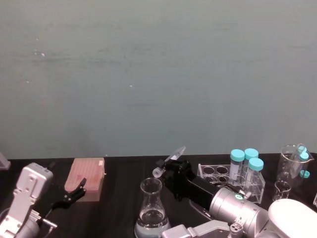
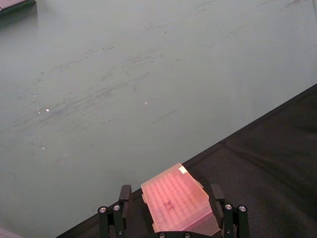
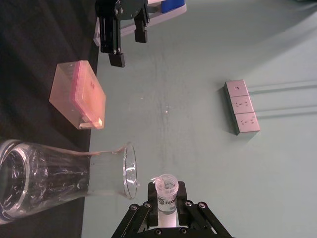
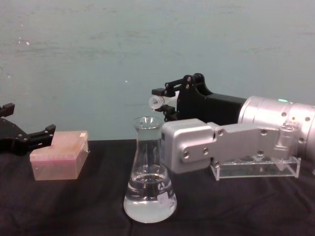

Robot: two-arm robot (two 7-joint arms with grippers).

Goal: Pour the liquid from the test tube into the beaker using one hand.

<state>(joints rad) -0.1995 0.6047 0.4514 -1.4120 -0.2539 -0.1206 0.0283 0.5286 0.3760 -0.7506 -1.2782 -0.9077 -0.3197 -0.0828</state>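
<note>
Firmly closed on the tilted test tube [image 1: 171,158], the right pincer [image 4: 166,102] hovers just above the beaker [image 4: 149,172], which holds clear liquid [image 4: 149,199] on the black tabletop [image 4: 74,206]. The left pincer [image 1: 74,191], fingers apart, idles beside a pink box [image 1: 89,176].

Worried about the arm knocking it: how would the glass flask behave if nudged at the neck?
The flask probably resists tipping: wide base, liquid sitting low. On the black cloth it likely drags rather than slides. Being glass, it would probably break if toppled.
</note>
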